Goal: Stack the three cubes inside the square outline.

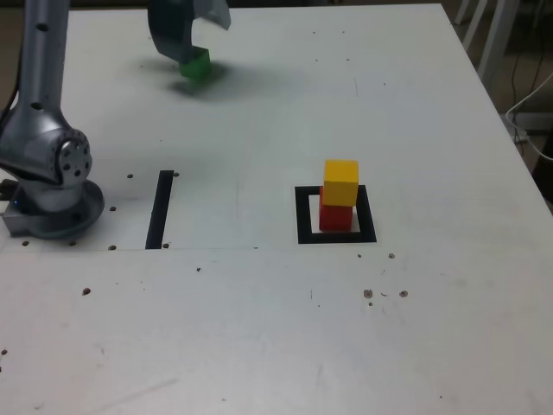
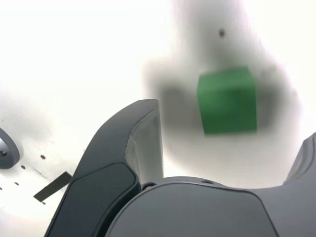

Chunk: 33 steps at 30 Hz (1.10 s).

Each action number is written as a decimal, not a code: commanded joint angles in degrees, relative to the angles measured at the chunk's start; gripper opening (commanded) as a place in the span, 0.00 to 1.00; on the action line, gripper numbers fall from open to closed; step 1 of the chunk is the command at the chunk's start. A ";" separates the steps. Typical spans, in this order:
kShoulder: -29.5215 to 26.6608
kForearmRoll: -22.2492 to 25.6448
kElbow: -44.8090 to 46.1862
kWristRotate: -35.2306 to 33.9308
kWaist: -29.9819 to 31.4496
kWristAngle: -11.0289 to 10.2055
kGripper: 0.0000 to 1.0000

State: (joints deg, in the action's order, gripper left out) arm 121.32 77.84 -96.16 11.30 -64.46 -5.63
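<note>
Yellow cube (image 1: 340, 181) atop red cube (image 1: 336, 214) inside square outline (image 1: 301, 216); green cube (image 1: 195, 66) near table's (image 1: 259, 328) far edge, below spread-apart gripper (image 1: 192, 54) jaws, ungrasped, unstacked.

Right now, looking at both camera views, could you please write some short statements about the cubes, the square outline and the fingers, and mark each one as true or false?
1. The yellow cube sits on the red cube. True.
2. The red cube stands outside the square outline. False: it stands inside the outline, on its white centre.
3. The green cube is already on top of the stack. False: it is far from the stack, at the gripper.
4. The fingers are spread wider than the green cube. True.
5. The straight black strip lies to the exterior view's right of the outline. False: it lies to its left.
</note>
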 commanded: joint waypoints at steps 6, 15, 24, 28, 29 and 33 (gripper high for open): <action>2.94 0.12 -1.38 0.64 -1.22 0.55 0.98; 6.48 0.36 -3.58 1.58 -1.81 1.44 0.95; 8.19 0.55 -5.54 2.47 -2.17 1.17 0.52; 8.16 0.02 -5.58 3.07 -2.03 1.00 0.33; 8.14 -0.04 -5.55 3.21 -2.01 1.02 0.31; 8.09 0.04 -5.28 3.48 -1.98 1.13 0.30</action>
State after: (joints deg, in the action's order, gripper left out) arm 129.23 77.82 -101.53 14.62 -66.51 -4.55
